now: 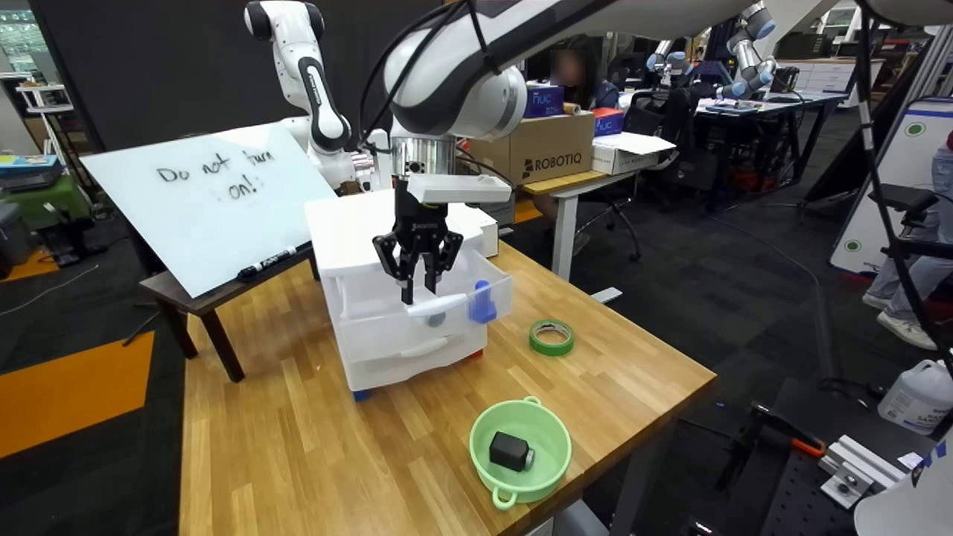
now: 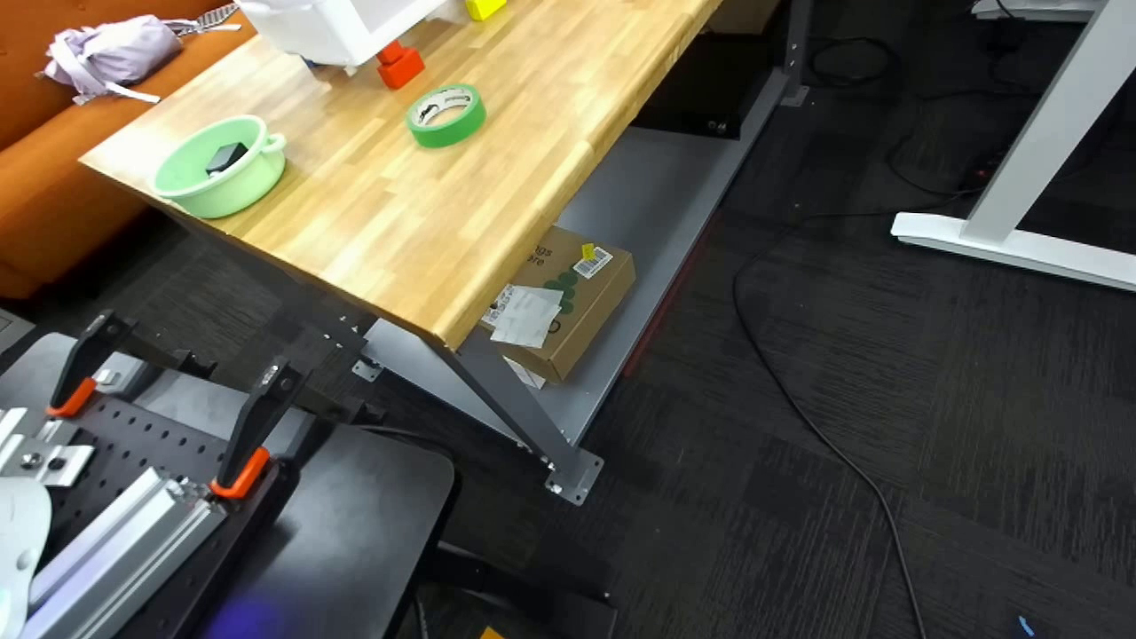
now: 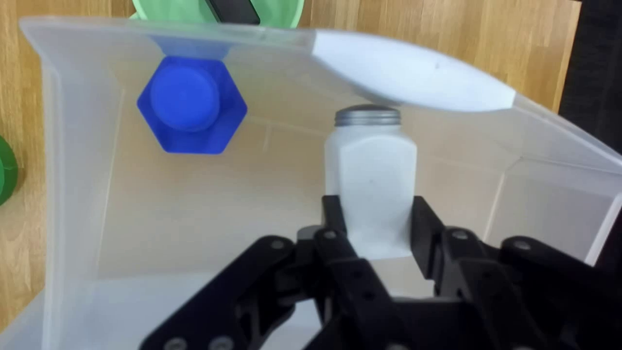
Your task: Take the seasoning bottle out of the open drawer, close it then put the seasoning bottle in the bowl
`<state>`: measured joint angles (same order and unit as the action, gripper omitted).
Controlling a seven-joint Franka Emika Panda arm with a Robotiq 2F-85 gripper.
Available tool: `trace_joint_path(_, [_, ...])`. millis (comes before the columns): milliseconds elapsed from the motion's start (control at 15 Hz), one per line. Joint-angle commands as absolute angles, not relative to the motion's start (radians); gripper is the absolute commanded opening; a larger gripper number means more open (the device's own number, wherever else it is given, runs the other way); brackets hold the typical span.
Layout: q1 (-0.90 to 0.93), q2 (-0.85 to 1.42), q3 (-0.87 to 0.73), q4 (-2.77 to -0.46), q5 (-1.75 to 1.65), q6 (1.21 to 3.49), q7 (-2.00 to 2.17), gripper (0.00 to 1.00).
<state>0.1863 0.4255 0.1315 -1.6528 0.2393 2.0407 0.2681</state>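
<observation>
My gripper (image 3: pixel 376 218) is shut on the seasoning bottle (image 3: pixel 376 180), a white bottle with a grey cap, one finger against each side. Bottle and fingertips are inside or just above the open drawer (image 3: pixel 218 204); the exact height is hard to tell. In an exterior view the gripper (image 1: pixel 419 288) points down behind the front of the pulled-out drawer (image 1: pixel 372 336) of the white chest (image 1: pixel 354 234). The lime-green bowl (image 1: pixel 555 447), with a black object (image 1: pixel 511 452) in it, stands near the table edge; the bowl (image 2: pixel 235 193) shows in both exterior views.
A blue hexagonal piece (image 3: pixel 187 104) lies in a drawer corner. Green tape (image 1: pixel 552 348) rests on the table beside the chest. Red (image 2: pixel 401 67) and yellow blocks (image 2: pixel 484 9) are near the chest. A whiteboard (image 1: pixel 208 201) leans beside it.
</observation>
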Motion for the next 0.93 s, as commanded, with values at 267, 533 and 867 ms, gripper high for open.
trace_joint_path(267, [0.193, 0.417, 0.129, -1.653, 0.221, 2.048, 0.259, 0.12])
trace_joint_path(533, [0.202, 0.404, 0.145, -1.660, 0.226, 2.046, 0.232, 0.12])
trace_joint_path(867, [0.262, 0.357, 0.172, -1.664, 0.190, 2.043, 0.254, 0.12])
